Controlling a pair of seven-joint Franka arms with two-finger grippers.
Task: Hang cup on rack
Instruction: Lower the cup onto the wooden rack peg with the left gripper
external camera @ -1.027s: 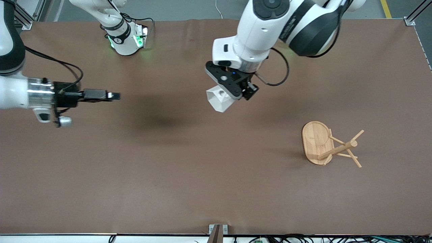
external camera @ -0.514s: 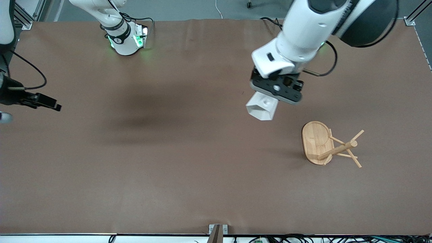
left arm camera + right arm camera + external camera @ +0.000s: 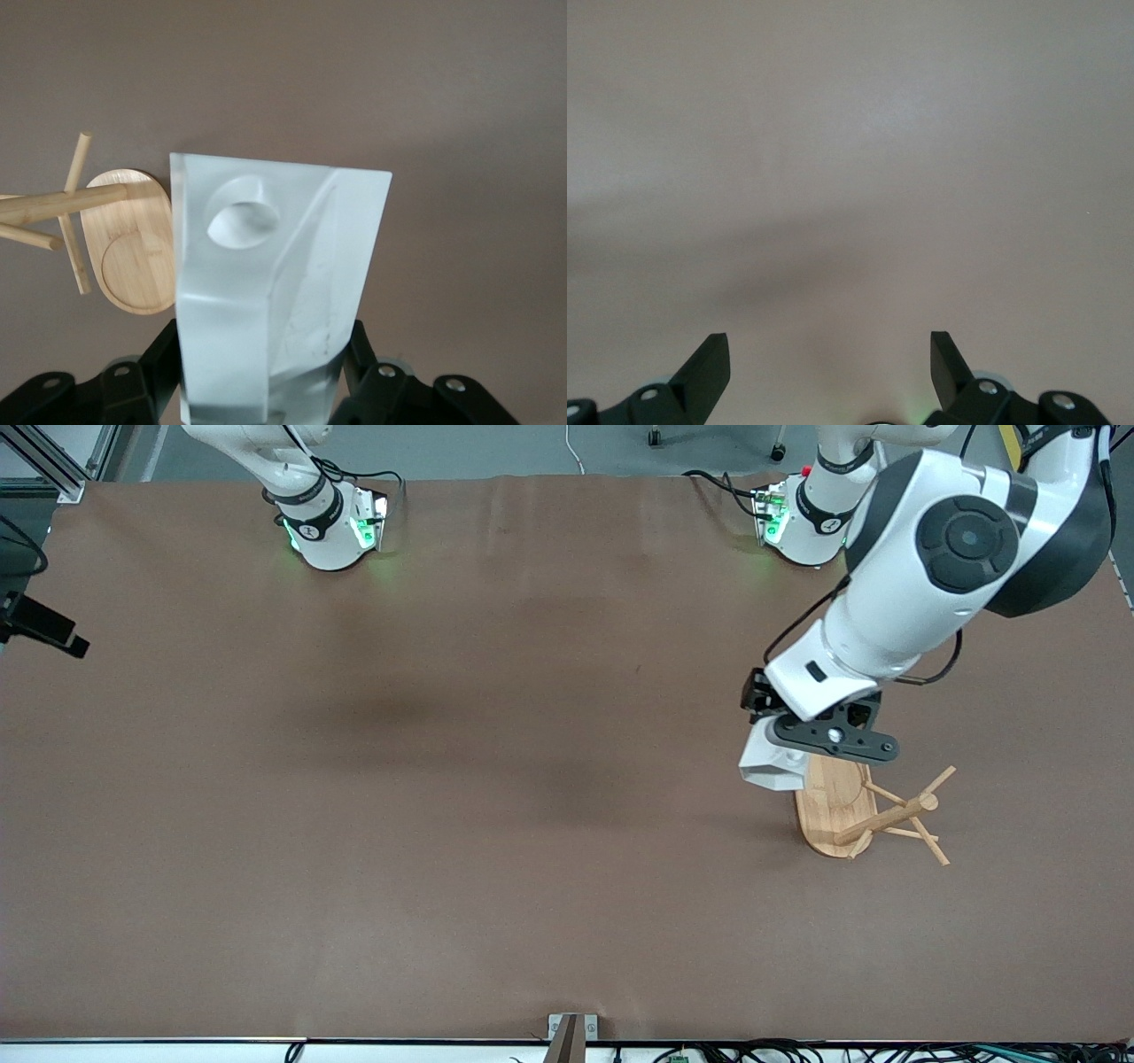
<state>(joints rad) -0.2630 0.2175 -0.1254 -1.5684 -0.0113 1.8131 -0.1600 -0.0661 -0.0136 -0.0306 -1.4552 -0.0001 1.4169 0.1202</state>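
Front view, item one: the left tool (image 3: 802, 755) is hanging in the air over the edge of the rack's (image 3: 873, 806) oval base, on the side toward the right arm's end of the worktop (image 3: 496, 841). Its fingers are closing on the cup (image 3: 769, 766) and carrying it clear of the worktop.

Item two: the cup, white and faceted, is showing just beside the rack's base in that view, partly hidden under the tool. In the left wrist view the cup (image 3: 270, 283) is filling the middle of the picture, gripped between the dark fingers (image 3: 146, 376), with the round hole of its handle tab facing the camera.

Item three: the rack, light bamboo, is standing on the worktop near the left arm's end. Its central post and thin pegs are leaning away from the cup in the front view. In the left wrist view the rack (image 3: 115, 239) is lying beside the cup, apart from it.

Item four: the right tool (image 3: 53, 633) is moving away at the edge of the worktop at the right arm's end, well apart from the rack. In the right wrist view its fingers (image 3: 709, 367) are spreading wide with nothing between them.
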